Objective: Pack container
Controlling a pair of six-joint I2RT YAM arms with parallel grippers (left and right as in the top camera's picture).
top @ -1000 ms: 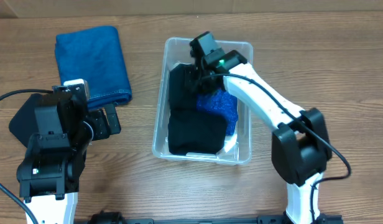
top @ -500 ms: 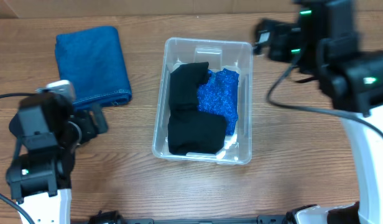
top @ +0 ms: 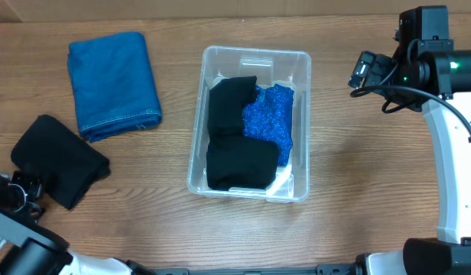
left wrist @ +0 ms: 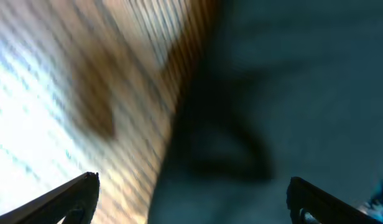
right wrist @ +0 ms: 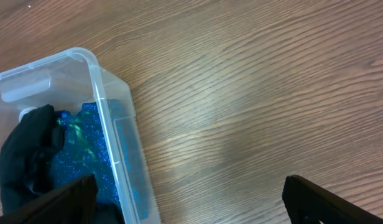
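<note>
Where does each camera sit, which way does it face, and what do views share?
Overhead: above the wooden table, facing straight down on the clear plastic rectangular container and both arms.
Left wrist: close over table and dark cloth, blurred; left gripper fingertips apart.
Right wrist: facing down at the table beside the container's corner; right gripper fingertips apart.
Shared: overhead and right wrist show the container.

The left wrist view is smeared: desk (left wrist: pixel 73 81) grain streaks beside a dark mass (left wrist: pixel 291 93) (cloth or shadow, unclear). In the right wrist view the container (right wrist: pixel 120 134) runs off the left and bottom edges.
</note>
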